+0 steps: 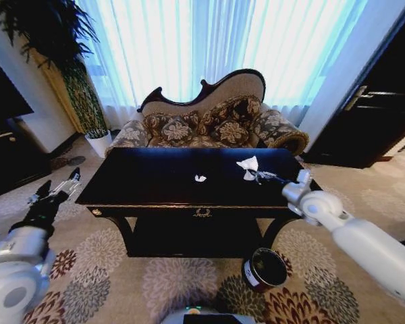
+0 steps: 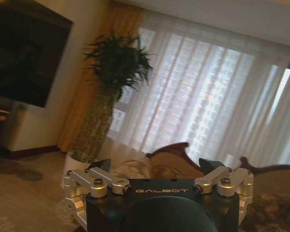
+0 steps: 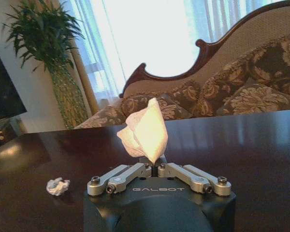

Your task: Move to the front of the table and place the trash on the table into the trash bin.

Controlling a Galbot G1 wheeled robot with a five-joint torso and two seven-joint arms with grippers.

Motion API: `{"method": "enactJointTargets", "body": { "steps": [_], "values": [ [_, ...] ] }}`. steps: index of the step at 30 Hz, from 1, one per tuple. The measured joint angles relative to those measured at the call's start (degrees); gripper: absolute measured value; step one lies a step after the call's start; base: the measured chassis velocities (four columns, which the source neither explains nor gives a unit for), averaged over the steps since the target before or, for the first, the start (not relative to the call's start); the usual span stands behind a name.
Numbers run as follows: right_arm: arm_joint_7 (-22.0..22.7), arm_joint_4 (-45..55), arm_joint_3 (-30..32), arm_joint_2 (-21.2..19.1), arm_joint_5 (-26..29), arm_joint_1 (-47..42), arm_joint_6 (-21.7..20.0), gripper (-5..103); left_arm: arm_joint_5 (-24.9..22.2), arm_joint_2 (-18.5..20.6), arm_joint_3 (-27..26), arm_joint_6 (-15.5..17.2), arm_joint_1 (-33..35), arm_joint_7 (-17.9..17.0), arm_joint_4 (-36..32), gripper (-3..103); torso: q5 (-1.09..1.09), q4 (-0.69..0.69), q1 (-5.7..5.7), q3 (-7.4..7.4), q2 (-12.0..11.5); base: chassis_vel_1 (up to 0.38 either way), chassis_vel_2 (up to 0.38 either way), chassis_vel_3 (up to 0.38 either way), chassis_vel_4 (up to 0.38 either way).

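White crumpled paper [image 3: 142, 130] stands pinched between the pressed-together tips of the right gripper [image 3: 154, 170], just above the dark glossy bench [image 1: 148, 177] near its right end, so the step in hand looks like carrying this wad off to the trash bin [image 1: 264, 268]. That bin sits on the patterned carpet in front of the bench's front edge, toward the right front leg, open mouth tilted up. To do it well, I would lift the wad clear of the surface first, then draw it back over the front edge and lower it well inside the rim before letting go, since so light a scrap may drift or cling to a finger. A second small wad [image 1: 200, 178] waits near the bench's middle, well apart from the first. Off the left end of the bench the left gripper [image 2: 155, 170] hangs idle, fingers spread, holding nothing
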Motion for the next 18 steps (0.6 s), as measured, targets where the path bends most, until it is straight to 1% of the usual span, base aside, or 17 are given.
{"method": "enactJointTargets", "body": {
  "steps": [3, 4, 6, 8, 9, 11, 14, 15, 16, 17, 18],
  "values": [
    [-1.17, 1.4, 4.49, 0.51, 0.11, -3.64, -0.06, 1, -0.66, -0.39, -0.95, 0.0, -0.07, -0.09, 0.0, 100, -0.04, -0.02, 0.0, 0.0, 0.0, 0.0, 0.0, 0.0, 0.0],
    [-1.17, 1.4, 4.49, 0.51, 0.11, -3.64, -0.06, 1, -0.66, -0.39, -0.95, 0.0, -0.07, -0.09, 0.0, 100, -0.04, -0.02, 0.0, 0.0, 0.0, 0.0, 0.0, 0.0, 0.0],
    [-1.98, 2.28, 7.47, 1.38, 0.0, -6.36, 0.26, 1, -0.71, -0.67, -0.95, 0.0, -0.35, -0.15, 0.0, 100, -0.04, -0.02, 0.01, 0.0, 0.0, 0.0, 0.0, 0.0, 0.0],
    [-4.15, 2.93, 12.13, 3.45, -2.28, -10.67, 2.75, 1, -0.69, -1.01, -0.65, -0.03, -0.7, -0.16, 0.0, 100, -0.02, -0.01, 0.0, 0.01, 0.0, 0.0, 0.0, 0.0, 0.0],
    [-4.15, 2.93, 12.13, 3.45, -2.28, -10.67, 2.75, 1, -0.69, -1.01, -0.65, -0.03, -0.7, -0.16, 0.0, 100, -0.02, -0.01, 0.0, 0.01, 0.0, 0.0, 0.0, 0.0, 0.0],
    [-6.38, 3.6, 18.24, 6.25, -4.09, -15.91, 4.88, 1, -0.68, -1.24, -0.42, -0.09, -0.85, -0.11, 0.01, 100, 0.0, -0.02, 0.01, 0.0, 0.0, 0.0, 0.0, 0.0, 0.0],
    [-7.67, 4.71, 28.89, 11.1, -5.47, -24.38, 7.01, 1, -0.77, -1.25, -0.17, -0.24, -1.12, 0.0, 0.03, 100, -0.01, -0.05, 0.0, 0.0, 0.0, 0.0, 0.0, 0.0, 0.0],
    [-7.67, 4.71, 28.89, 11.1, -5.47, -24.38, 7.01, 1, -0.77, -1.25, -0.17, -0.24, -1.12, 0.0, 0.03, 100, -0.01, -0.05, 0.0, 0.0, 0.0, 0.0, 0.0, 0.0, 0.0],
    [-8.05, 5.19, 32.02, 12.77, -5.57, -26.56, 7.63, 1, -0.78, -1.16, 0.0, -0.26, -1.26, 0.02, 0.03, 100, -0.03, -0.04, 0.0, 0.0, 0.0, 0.0, 0.0, 0.0, 0.0],
    [-8.2, 5.36, 33.05, 13.34, -5.56, -27.28, 7.8, 1, -0.78, -1.11, 0.08, -0.26, -1.32, 0.03, 0.03, 100, -0.02, -0.05, 0.0, 0.0, 0.0, 0.0, 0.0, 0.0, 0.0],
    [-8.83, 5.8, 36.25, 15.21, -5.56, -29.4, 8.31, 1, -0.76, -0.94, 0.26, -0.29, -1.42, 0.09, 0.03, 100, 0.0, -0.06, 0.0, 0.0, 0.0, 0.0, 0.0, 0.0, 0.0]
  ]
}}
